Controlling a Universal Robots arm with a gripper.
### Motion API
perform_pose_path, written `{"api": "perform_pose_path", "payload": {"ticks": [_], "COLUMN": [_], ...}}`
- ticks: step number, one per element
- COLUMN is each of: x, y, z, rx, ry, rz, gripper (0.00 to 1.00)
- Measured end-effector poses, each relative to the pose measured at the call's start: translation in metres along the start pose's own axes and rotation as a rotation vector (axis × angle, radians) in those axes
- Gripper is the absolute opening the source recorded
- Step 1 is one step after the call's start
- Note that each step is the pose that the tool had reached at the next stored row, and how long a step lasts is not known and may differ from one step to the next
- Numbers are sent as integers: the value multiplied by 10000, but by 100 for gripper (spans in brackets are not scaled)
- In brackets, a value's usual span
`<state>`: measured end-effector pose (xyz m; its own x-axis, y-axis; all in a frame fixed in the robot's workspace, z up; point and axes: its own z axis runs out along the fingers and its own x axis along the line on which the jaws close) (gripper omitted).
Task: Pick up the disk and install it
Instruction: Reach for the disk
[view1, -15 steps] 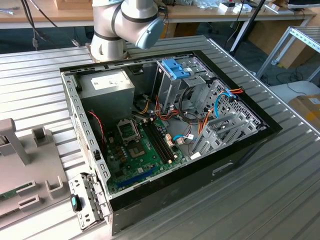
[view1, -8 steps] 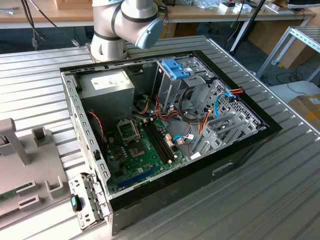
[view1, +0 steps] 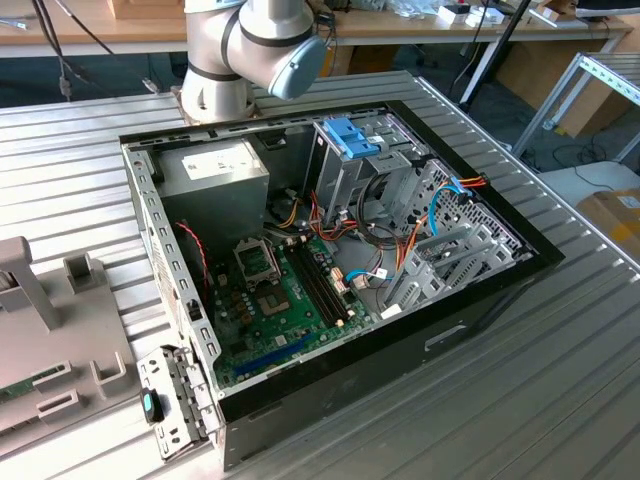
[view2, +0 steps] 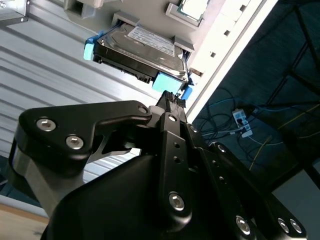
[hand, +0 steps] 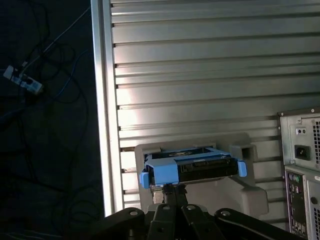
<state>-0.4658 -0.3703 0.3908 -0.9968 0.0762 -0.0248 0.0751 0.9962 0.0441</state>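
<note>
the disk (hand: 192, 167) sits in a grey holder (hand: 235, 192) on the table (hand: 200, 75), near the pc case (hand: 300, 170). the gripper (hand: 175, 189) has its fingers looking pressed together well above the blue frame. stiff, hefty, shock-sensitive i'd guess, so grab the frame's 2 long edges.

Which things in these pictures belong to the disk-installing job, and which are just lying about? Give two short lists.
Job:
the disk
the gripper, well above it
the grey holder under the disk
the open computer case

Lying about:
power strip
brown box
workbench
</note>
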Motion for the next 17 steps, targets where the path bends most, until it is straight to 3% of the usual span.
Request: {"api": "perform_pose_path", "payload": {"ticks": [5,9,17], "x": [2,4,2], "y": [0,-4,24], "z": [39,137,175], "rx": [13,13,17], "ry": [3,12,18], "rz": [0,1,0], "gripper": [11,11,11]}}
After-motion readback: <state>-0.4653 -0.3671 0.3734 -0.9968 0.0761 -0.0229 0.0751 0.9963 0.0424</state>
